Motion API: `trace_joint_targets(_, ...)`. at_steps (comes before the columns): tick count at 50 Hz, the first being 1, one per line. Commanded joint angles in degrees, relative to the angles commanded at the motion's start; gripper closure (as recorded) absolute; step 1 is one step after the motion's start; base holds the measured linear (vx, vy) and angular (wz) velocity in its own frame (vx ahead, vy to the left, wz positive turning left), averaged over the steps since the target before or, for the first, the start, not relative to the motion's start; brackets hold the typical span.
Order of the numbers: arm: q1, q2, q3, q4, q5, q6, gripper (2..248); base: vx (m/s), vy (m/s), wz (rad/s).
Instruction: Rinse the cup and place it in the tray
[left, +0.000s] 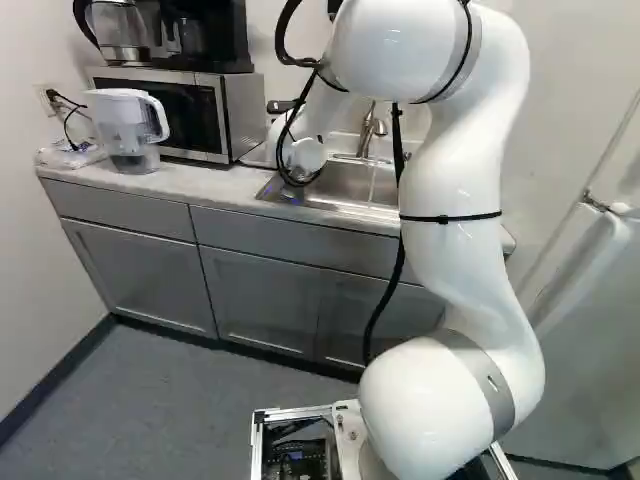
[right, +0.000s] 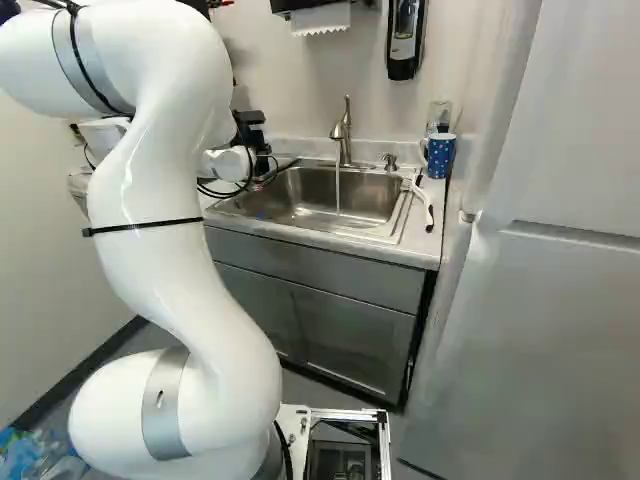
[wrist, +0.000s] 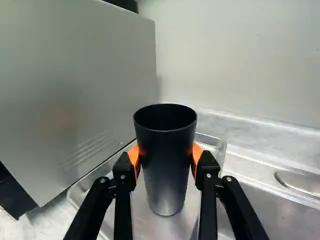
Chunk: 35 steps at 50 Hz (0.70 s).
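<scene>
In the right base view, dark parts of my gripper (right: 250, 128) show beyond the white wrist, left of the sink; the fingertips are hidden there. The wrist view has my gripper (wrist: 165, 155) shut on a tall black cup (wrist: 166, 165), one orange pad on each side. The cup is upright, its open mouth up. Below and around its base lies a shiny metal tray (wrist: 220, 145), beside the microwave's side wall. Whether the base touches the tray floor, I cannot tell. Both base views hide cup and tray.
Water runs from the faucet (right: 343, 135) into the sink (right: 300, 195). A blue dotted mug (right: 440, 155) and a white-handled brush (right: 424, 205) are right of it. The microwave (left: 185, 112) and a water pitcher (left: 128, 130) stand left on the counter. A large white door is at the right.
</scene>
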<state>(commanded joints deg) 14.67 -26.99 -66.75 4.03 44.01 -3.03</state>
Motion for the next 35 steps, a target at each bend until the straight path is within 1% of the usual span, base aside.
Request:
trace_joint_targets(7, 0.00, 0.00, 0.00, 0.00, 0.00, 0.00, 126, 0.000, 0.000, 0.000)
trace_joint_targets(8, 0.00, 0.00, 0.00, 0.00, 0.00, 0.00, 97, 0.000, 0.000, 0.000)
trace_joint_targets(12, 0.00, 0.00, 0.00, 0.00, 0.00, 0.00, 97, 0.000, 0.000, 0.000)
trace_joint_targets(13, 0.00, 0.00, 0.00, 0.00, 0.00, 0.00, 62, 0.000, 0.000, 0.000)
trace_joint_targets(17, 0.00, 0.00, 0.00, 0.00, 0.00, 0.00, 62, 0.000, 0.000, 0.000)
trace_joint_targets(18, 0.00, 0.00, 0.00, 0.00, 0.00, 0.00, 27, 0.000, 0.000, 0.000)
trace_joint_targets(23, 0.00, 0.00, 0.00, 0.00, 0.00, 0.00, 27, 0.000, 0.000, 0.000)
trace_joint_targets(24, 0.00, 0.02, -0.01, 0.00, 0.00, 0.00, 3, 0.000, 0.000, 0.000)
trace_joint_targets(35, 0.02, 0.82, -0.04, 0.00, 0.00, 0.00, 3, 0.000, 0.000, 0.000)
